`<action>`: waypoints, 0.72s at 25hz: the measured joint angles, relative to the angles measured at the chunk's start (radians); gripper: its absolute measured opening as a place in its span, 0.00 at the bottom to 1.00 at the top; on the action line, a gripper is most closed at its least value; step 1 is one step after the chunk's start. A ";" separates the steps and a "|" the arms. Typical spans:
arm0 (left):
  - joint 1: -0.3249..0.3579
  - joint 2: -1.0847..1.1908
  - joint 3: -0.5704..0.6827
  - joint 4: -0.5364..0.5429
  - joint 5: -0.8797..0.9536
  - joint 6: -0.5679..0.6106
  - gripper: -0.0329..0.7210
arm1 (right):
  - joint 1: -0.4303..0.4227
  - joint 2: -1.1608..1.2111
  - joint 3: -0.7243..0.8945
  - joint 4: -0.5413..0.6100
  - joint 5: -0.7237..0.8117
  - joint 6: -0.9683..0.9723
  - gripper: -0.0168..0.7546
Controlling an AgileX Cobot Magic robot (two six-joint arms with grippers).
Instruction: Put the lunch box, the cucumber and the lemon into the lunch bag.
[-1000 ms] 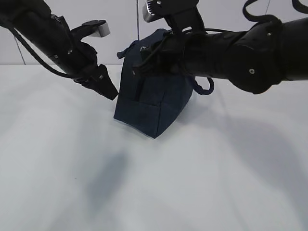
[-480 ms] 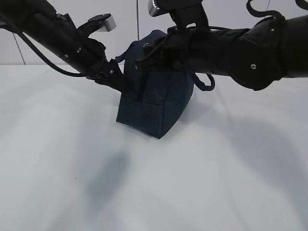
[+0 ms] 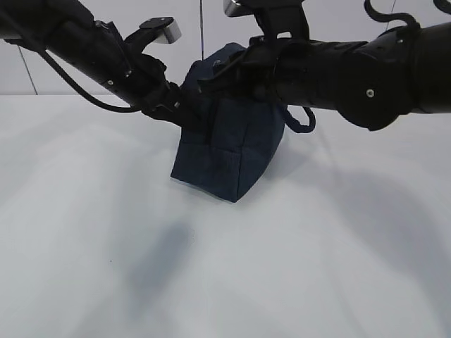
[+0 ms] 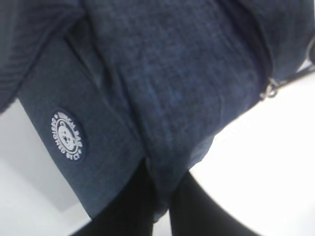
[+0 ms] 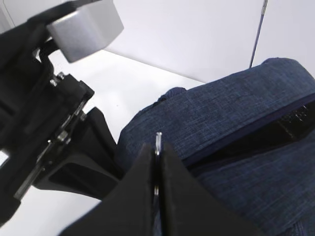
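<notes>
Resting on the pale surface (image 3: 211,267), one lunch bag (image 3: 229,151) stands a little behind the middle of the exterior view, with its near bottom corner toward the camera. Only this single dark navy bag shows; its one round white logo (image 4: 67,136) is plain in the left wrist view. Two arms meet at its upper part. The left gripper (image 4: 160,196) comes in from the left, and its fingers (image 4: 128,206) are clenched on a fold of the bag's fabric at that end. The right gripper (image 5: 157,172) reaches across from the right over the bag's top; its fingers (image 5: 140,182) are pressed together on one thin silver zipper pull (image 5: 158,140) that sticks up between them. Beyond it, the zipper gapes open along the top. One loop handle (image 3: 299,121) hangs off the bag's far right side.
</notes>
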 joint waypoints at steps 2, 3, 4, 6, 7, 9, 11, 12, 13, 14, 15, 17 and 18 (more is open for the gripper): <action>0.000 0.000 0.000 0.000 0.002 0.000 0.05 | 0.000 0.000 0.000 0.019 -0.005 0.000 0.04; 0.000 0.000 0.000 0.000 0.007 0.000 0.05 | 0.000 0.000 0.000 0.030 -0.007 0.000 0.04; 0.000 0.000 0.000 0.000 0.012 0.000 0.05 | 0.000 0.000 0.000 0.041 -0.007 0.000 0.04; 0.000 0.000 0.000 -0.001 0.021 0.000 0.05 | -0.006 0.000 0.000 0.062 -0.008 -0.002 0.04; 0.000 0.000 0.000 -0.001 0.028 0.000 0.05 | -0.008 0.000 0.000 0.083 -0.008 -0.002 0.04; 0.000 0.000 0.000 -0.001 0.037 0.000 0.05 | -0.020 0.000 0.000 0.136 -0.011 -0.002 0.04; 0.000 0.000 0.000 -0.001 0.050 0.000 0.04 | -0.041 0.000 0.000 0.181 -0.021 -0.002 0.04; 0.000 0.000 0.000 -0.001 0.056 0.000 0.04 | -0.051 0.000 0.000 0.199 -0.026 -0.002 0.04; 0.000 0.000 0.000 -0.002 0.057 0.000 0.04 | -0.061 0.000 0.000 0.209 -0.028 -0.002 0.04; 0.000 0.000 0.000 -0.002 0.059 0.000 0.04 | -0.068 0.000 0.000 0.217 -0.028 -0.002 0.04; 0.000 0.000 0.000 -0.005 0.061 0.000 0.04 | -0.077 0.000 0.000 0.220 -0.028 -0.002 0.04; 0.000 0.000 0.000 -0.005 0.066 0.000 0.04 | -0.093 0.000 0.000 0.222 -0.030 -0.002 0.04; 0.000 0.000 0.000 -0.007 0.070 0.000 0.04 | -0.099 0.000 0.000 0.224 -0.030 -0.002 0.04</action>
